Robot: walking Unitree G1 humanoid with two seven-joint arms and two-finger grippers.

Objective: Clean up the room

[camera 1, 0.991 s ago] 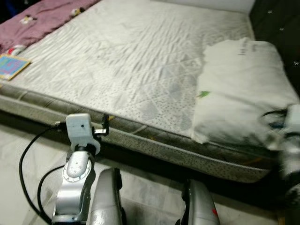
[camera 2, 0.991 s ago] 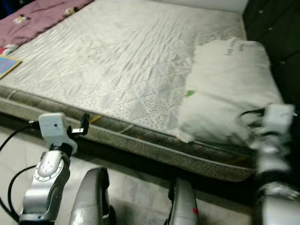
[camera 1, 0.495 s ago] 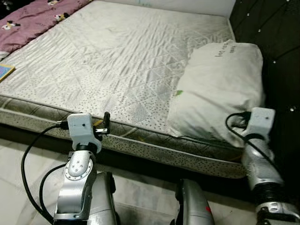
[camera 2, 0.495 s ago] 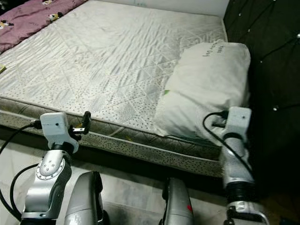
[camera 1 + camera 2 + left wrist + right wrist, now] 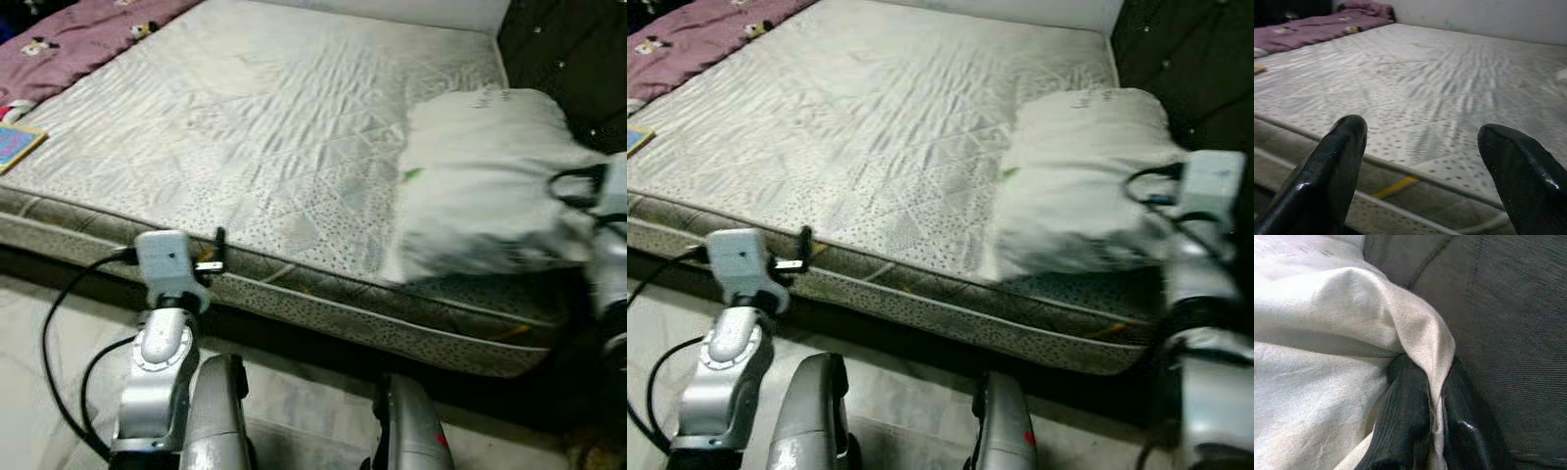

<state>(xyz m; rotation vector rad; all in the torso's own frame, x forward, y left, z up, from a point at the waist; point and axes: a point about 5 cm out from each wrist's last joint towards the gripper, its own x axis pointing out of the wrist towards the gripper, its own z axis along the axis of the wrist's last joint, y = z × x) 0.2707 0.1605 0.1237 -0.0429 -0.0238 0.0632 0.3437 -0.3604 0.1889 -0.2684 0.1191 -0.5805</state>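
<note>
A white pillow (image 5: 480,176) lies at the right side of the bare quilted mattress (image 5: 255,127), against the dark headboard (image 5: 563,44). My right gripper (image 5: 1432,431) is shut on a fold of the pillow's fabric at its headboard-side corner; cloth is pinched between the two black fingers (image 5: 1400,426). The right arm (image 5: 1205,196) is raised beside the pillow. My left gripper (image 5: 1420,166) is open with nothing in it, held just before the mattress's near edge (image 5: 217,257).
A purple blanket (image 5: 69,39) covers the far left of the bed, with a colourful book (image 5: 15,147) near it. Pale tiled floor (image 5: 39,333) runs along the bed's near side. My legs (image 5: 220,411) stand close to the mattress edge.
The camera shifted only slightly. My right arm has risen with the pillow corner, and the pillow's near end has drawn back from the mattress edge. The left gripper stays open in place.
</note>
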